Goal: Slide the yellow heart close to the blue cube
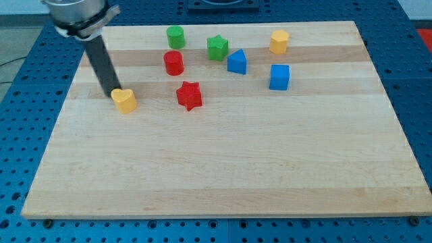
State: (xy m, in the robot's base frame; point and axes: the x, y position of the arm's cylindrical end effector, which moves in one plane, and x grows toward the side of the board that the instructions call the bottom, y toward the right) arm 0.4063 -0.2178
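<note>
The near half of the surface (223, 182) holds no blocks; everything sits toward the view's top. Nearest of all, at the view's left, is the yellow heart (124, 100), with my tip (112, 94) touching or just beside its upper-left side. The tool is a plain rod, so it has nothing to open or clench and holds nothing; it can only press against the heart.

The task looks barely begun. The heart is well apart from the blue cube (279, 77), which stands at the view's right. Nearly the whole slide across the surface is left.

Between them, slightly farther back, is the red star (190, 95), close to the straight line from heart to cube. I judge a direct push would risk knocking it, so the path should bend toward the view's bottom.

Farther back are the red cylinder (173, 63) and a blue wedge-like block (237, 62). Farthest are the green cylinder (175, 36), the green star (217, 47) and a second yellow block (279, 42).
</note>
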